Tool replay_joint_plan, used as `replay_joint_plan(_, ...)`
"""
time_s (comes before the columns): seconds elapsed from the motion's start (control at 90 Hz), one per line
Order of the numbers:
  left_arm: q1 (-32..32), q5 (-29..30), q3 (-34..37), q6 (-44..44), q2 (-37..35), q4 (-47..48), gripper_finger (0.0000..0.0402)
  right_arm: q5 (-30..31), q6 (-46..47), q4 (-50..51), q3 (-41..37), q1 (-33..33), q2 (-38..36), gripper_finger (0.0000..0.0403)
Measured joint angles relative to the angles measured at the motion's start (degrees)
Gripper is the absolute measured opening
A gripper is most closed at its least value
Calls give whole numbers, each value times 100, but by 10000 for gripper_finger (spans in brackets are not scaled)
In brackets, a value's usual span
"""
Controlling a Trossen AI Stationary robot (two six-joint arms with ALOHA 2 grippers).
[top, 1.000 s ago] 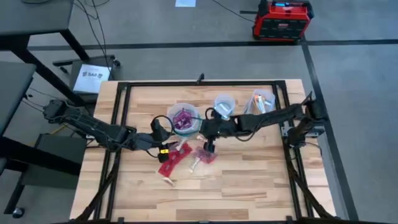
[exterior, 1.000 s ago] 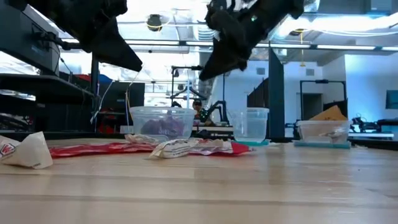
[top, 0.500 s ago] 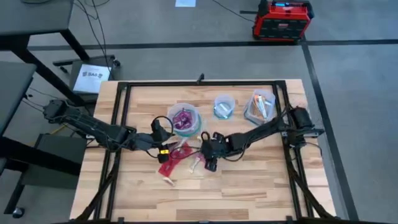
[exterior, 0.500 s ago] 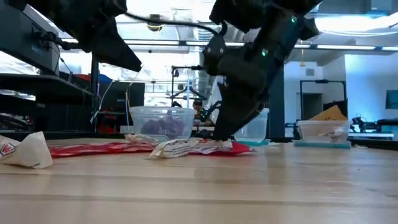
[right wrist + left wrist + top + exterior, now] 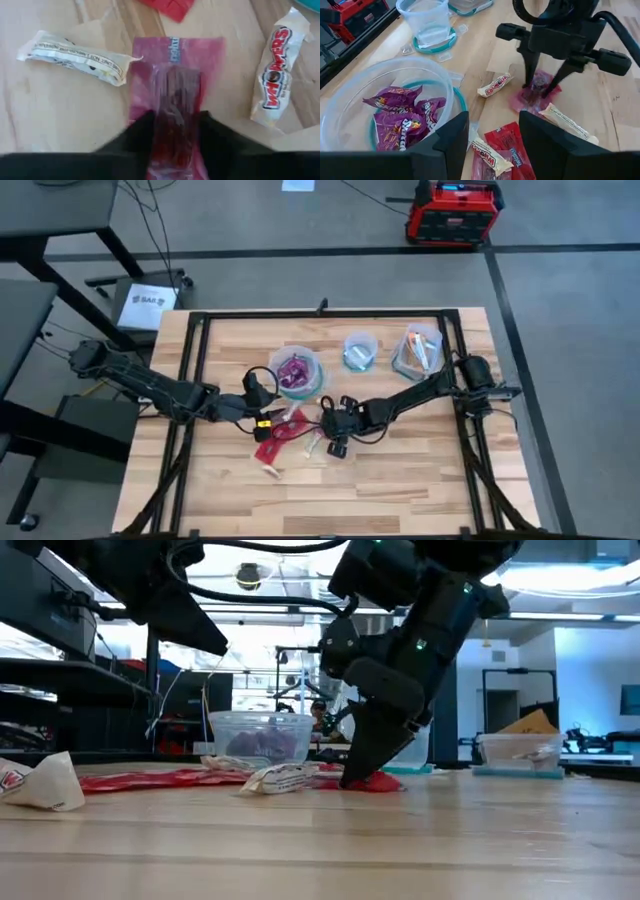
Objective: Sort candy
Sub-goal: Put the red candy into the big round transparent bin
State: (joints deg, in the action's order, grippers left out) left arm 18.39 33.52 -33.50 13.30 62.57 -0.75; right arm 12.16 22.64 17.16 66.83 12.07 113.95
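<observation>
Right gripper: the right gripper [image 5: 543, 82] is down on the table near the centre, its two fingers standing part-open either side of a magenta packet [image 5: 172, 95], tips at the wood; I judge it not yet clamped.
Magenta packet: lies flat on the table [image 5: 400, 480], at about 5 o'clock from the round tub [image 5: 297, 372] that holds other purple sweets.
Left gripper: the left gripper [image 5: 262, 392] hovers at about 8 o'clock from that tub, fingers spread apart and holding nothing.
Close neighbours: a pale long wrapper [image 5: 75, 51] touches or nearly touches the packet's corner; a white Whoppers wrapper [image 5: 277, 75] lies just beside its other edge; a red packet [image 5: 512, 150] lies near.
Risk, pinch: the film is thin and flat, so the fingertips may close on wood and slide over the wrapper, skating it away instead of lifting it.
Risk, double pick: the pale wrapper sits so near that a closing finger may catch it too, and it would land in the wrong tub.
Risk, drop: a grip on loose film alone may let the sweet swing or slip on the way to the tub.
Risk, arms: the left gripper waits near the tub, so a carry toward 11 o'clock may crowd it.
</observation>
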Motion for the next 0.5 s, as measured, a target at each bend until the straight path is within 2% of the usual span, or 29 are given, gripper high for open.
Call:
replay_joint_plan(0.056,0,0,0,0,0,1,162,7,-201,44,23,41,-118,19)
replay_joint_plan(0.267,0,4,0,0,0,-2,162,208,-958,132,336,-126,-926,2)
replay_joint_plan(0.378,0,5,0,0,0,-20,162,737,-1447,46,447,-524,-1308,1)
replay_joint_plan(0.5,0,9,0,0,0,-28,162,711,-1675,-397,448,-1117,-1375,1)
